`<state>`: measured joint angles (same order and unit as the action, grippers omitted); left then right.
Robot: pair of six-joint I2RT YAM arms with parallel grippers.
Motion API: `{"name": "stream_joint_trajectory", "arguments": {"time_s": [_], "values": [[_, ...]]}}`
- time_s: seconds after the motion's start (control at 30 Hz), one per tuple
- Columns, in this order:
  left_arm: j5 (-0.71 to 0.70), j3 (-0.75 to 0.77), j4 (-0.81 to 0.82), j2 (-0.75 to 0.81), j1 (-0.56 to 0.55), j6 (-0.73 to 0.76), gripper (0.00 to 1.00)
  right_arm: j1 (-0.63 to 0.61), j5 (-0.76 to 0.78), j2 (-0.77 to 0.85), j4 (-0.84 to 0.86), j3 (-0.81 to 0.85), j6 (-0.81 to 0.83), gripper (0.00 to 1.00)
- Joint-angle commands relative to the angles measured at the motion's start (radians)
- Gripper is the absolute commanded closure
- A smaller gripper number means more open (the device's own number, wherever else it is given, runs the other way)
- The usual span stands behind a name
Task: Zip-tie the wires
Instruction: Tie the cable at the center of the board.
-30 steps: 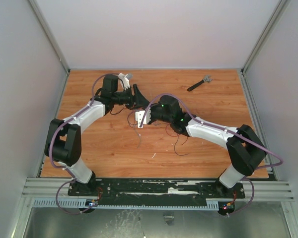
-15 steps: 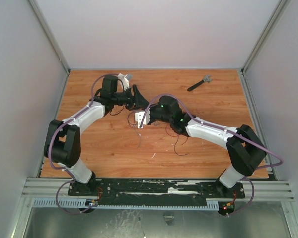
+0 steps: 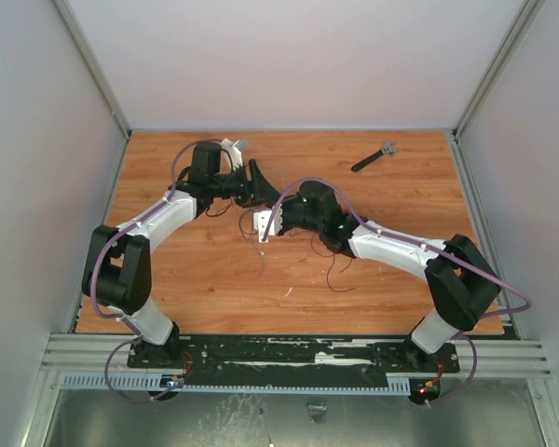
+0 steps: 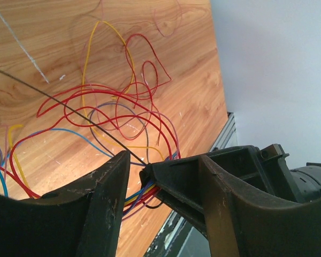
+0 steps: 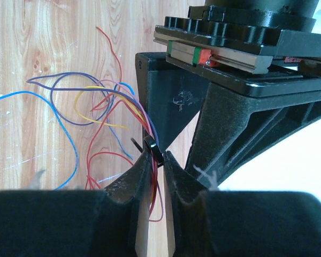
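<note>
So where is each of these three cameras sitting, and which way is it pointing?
Top external: fixed above and behind the arms, looking down on the table; both whole arms show, left gripper and right gripper close together mid-table.
Left wrist: on the left wrist, looking along its own open fingers at the wires and the zip tie.
Right wrist: on the right wrist, looking past its own fingers, shut on the wires, at the left gripper.
Shared: both wrist views show the same wires.

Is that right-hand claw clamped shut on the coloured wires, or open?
Shut on them: the right gripper pinches the wires, jaws nearly touching.
</note>
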<state>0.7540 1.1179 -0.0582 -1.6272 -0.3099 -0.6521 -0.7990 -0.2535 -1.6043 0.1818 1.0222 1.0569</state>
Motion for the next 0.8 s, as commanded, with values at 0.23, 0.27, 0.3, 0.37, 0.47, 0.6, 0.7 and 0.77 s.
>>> {"name": "stream_joint_trajectory", "arguments": {"time_s": [0.23, 0.27, 0.3, 0.37, 0.47, 0.6, 0.7, 0.77], "values": [[0.029, -0.011, -0.053, 0.003, -0.017, -0.003, 0.40, -0.008, 0.022, 0.052, 0.080, -0.006, 0.055, 0.86], [0.026, -0.006, -0.064, 0.002, -0.017, 0.002, 0.39, -0.008, 0.027, 0.053, 0.080, -0.007, 0.057, 0.86], [0.024, -0.002, -0.076, 0.000, -0.017, 0.008, 0.38, -0.009, 0.029, 0.053, 0.080, -0.007, 0.061, 0.86], [0.024, 0.003, -0.087, -0.002, -0.017, 0.009, 0.38, -0.009, 0.033, 0.057, 0.080, -0.007, 0.066, 0.86], [0.032, 0.011, -0.098, -0.011, -0.017, 0.010, 0.39, -0.010, 0.025, 0.059, 0.085, -0.007, 0.068, 0.86], [0.032, 0.017, -0.104, -0.017, -0.017, 0.016, 0.47, -0.019, 0.022, 0.058, 0.102, -0.005, 0.070, 0.86], [0.034, 0.014, -0.105, -0.019, -0.018, 0.017, 0.56, -0.027, 0.025, 0.055, 0.116, -0.002, 0.079, 0.85], [0.038, 0.010, -0.105, -0.020, -0.019, 0.018, 0.61, -0.031, 0.027, 0.053, 0.122, -0.001, 0.085, 0.85]]}}
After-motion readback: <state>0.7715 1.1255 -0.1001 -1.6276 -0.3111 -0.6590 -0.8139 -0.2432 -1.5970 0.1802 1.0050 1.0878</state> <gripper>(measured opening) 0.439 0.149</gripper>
